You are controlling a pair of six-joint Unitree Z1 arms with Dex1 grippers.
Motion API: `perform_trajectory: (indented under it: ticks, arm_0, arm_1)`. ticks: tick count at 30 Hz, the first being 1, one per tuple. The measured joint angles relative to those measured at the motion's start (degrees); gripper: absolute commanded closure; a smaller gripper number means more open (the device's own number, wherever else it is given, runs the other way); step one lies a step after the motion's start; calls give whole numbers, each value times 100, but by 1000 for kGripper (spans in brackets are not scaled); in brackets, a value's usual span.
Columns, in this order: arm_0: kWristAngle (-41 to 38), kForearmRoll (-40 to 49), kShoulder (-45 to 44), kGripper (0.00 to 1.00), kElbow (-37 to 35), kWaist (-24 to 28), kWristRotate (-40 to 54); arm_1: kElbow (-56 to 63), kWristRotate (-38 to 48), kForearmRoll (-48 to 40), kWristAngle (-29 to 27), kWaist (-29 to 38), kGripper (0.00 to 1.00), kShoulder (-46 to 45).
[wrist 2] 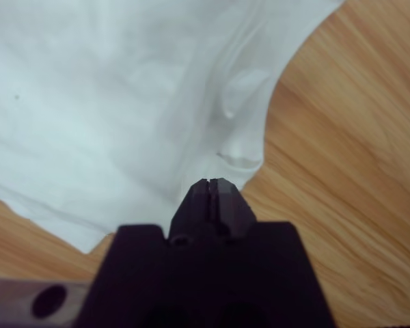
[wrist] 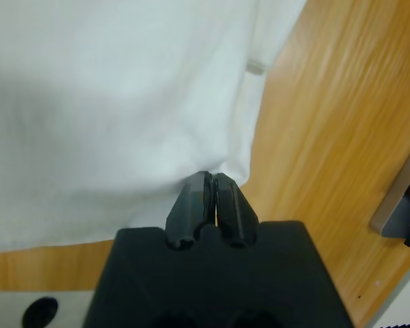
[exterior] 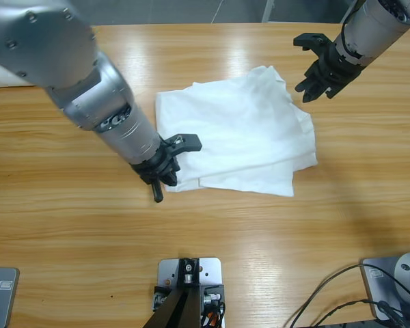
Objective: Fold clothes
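The white T-shirt point(exterior: 239, 130) lies folded into a rough rectangle on the middle of the wooden table point(exterior: 82, 239); no logo shows. My left gripper point(exterior: 169, 174) reaches in from the upper left to the shirt's near left corner. In the left wrist view its jaws point(wrist: 210, 181) are shut, with the corner of the white cloth point(wrist: 109, 102) drawn right up to the tips. My right gripper point(exterior: 314, 85) hangs off the shirt's far right edge. Its jaws point(wrist 2: 212, 183) are shut with nothing between them, and the cloth point(wrist 2: 102, 89) lies beyond.
Black cables point(exterior: 328, 301) curl at the table's near right corner. Bare wood spreads to the left, the right and the front of the shirt. The left arm's large silver elbow point(exterior: 48, 41) fills the upper left of the high view.
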Motion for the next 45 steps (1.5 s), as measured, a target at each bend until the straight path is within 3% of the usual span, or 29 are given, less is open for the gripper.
perform_trajectory:
  ticks: [8, 17, 21, 30, 45]
  arm_0:
    - [0, -301, -478, 1000, 903, -21, -56]
    - [-5, -309, -580, 1000, 1063, -28, -141]
    - [-14, -316, -581, 1000, 1070, -28, -144]
    - [-23, -344, -587, 1000, 1087, -28, -147]
    - [-57, -367, -596, 1000, 1114, -26, -147]
  arm_1:
    - [13, -6, -66, 154, -33, 1000, -24]
    - [-371, -509, -150, 3447, 750, 1000, 64]
    - [-751, -510, -310, 3997, 1091, 1000, 642]
    - [-1133, -405, -863, 3928, 1386, 1000, 1562]
    - [-1956, 28, -873, 1722, 1470, 1000, 2263]
